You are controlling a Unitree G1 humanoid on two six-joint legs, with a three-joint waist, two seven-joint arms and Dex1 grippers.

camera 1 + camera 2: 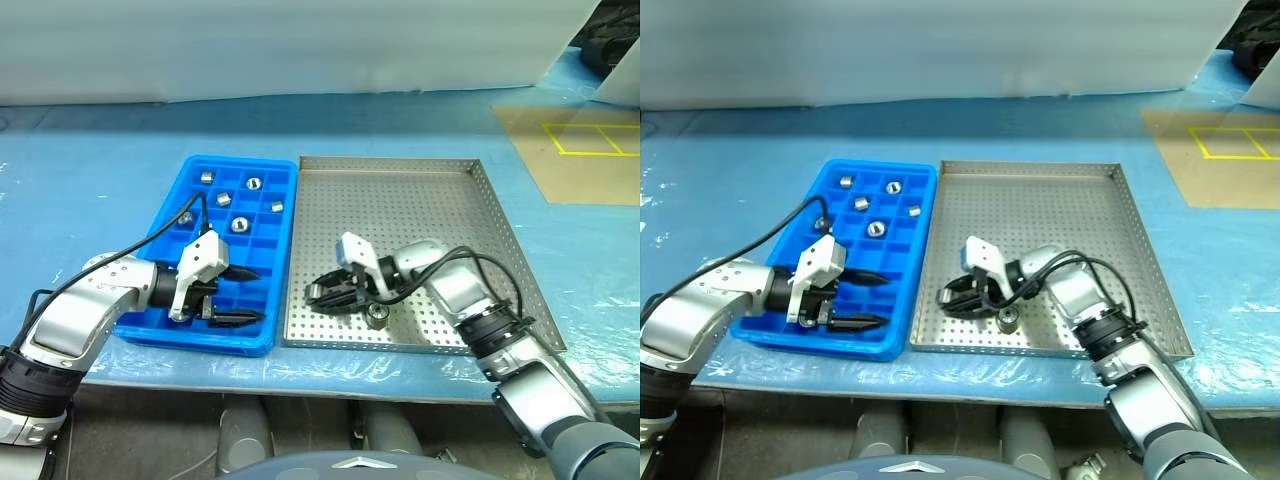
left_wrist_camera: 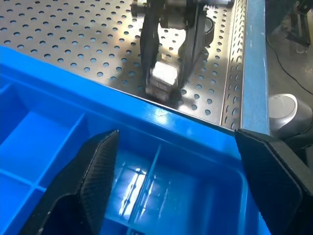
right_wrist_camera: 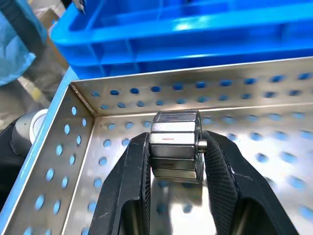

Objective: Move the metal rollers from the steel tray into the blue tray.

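Observation:
The steel tray (image 1: 400, 200) lies at the right, the blue tray (image 1: 268, 262) directly to its left. My right gripper (image 1: 318, 292) hangs over the steel tray's near left corner, shut on a metal roller (image 3: 175, 146) that sits between its two fingers (image 3: 132, 181). A second roller (image 1: 377, 318) lies on the steel tray just beside that hand. Several rollers (image 1: 239, 224) sit in the blue tray's far compartments. My left gripper (image 1: 236, 295) is open over the blue tray's near compartments (image 2: 146, 186), with nothing between its fingers (image 2: 98, 166).
Both trays rest on a table under a blue plastic cover (image 1: 100, 150), close to its front edge. A tan mat (image 1: 570, 150) with yellow lines lies at the back right. A white sheet (image 1: 300, 40) closes off the back.

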